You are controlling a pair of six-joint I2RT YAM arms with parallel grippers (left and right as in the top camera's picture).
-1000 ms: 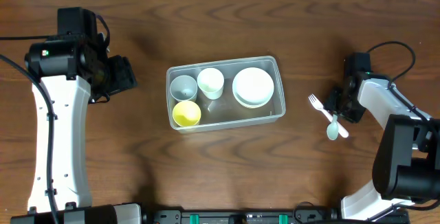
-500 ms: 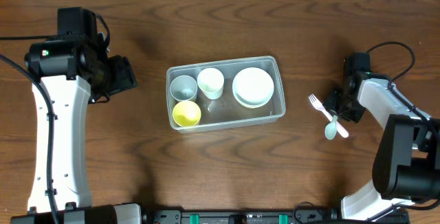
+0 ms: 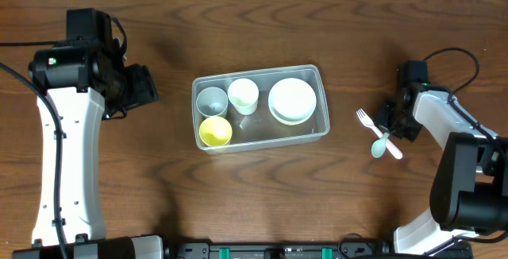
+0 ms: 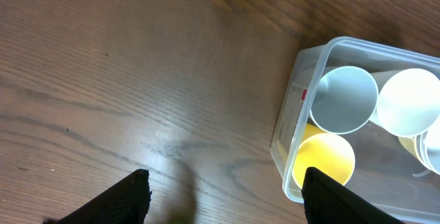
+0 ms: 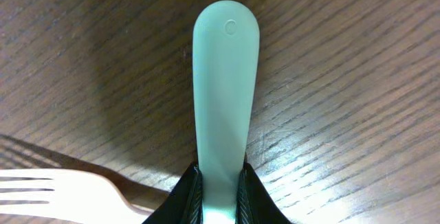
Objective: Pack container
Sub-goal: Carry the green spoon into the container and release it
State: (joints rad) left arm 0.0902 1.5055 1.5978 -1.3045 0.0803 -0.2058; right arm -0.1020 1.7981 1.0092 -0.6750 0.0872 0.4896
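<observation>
The clear container [image 3: 321, 108] sits mid-table and holds a grey cup [image 3: 211, 100], a white cup [image 3: 243, 95], a yellow cup [image 3: 214, 132] and stacked white bowls [image 3: 292, 100]. It also shows in the left wrist view [image 4: 289, 124]. My right gripper [image 3: 390, 128] is shut on a pale green spoon [image 3: 382, 146], whose handle sticks out ahead in the right wrist view [image 5: 223, 80]. A cream fork [image 3: 367, 121] lies on the table beside it, also in the right wrist view [image 5: 62, 189]. My left gripper [image 4: 223, 196] is open and empty, left of the container.
The right arm's black cable [image 3: 452, 56] loops above the right gripper. The left arm's white link [image 3: 67, 164] runs down the table's left side.
The spoon in my right gripper has swung slightly, its bowl end shifting left across the table. The left arm has not moved.
</observation>
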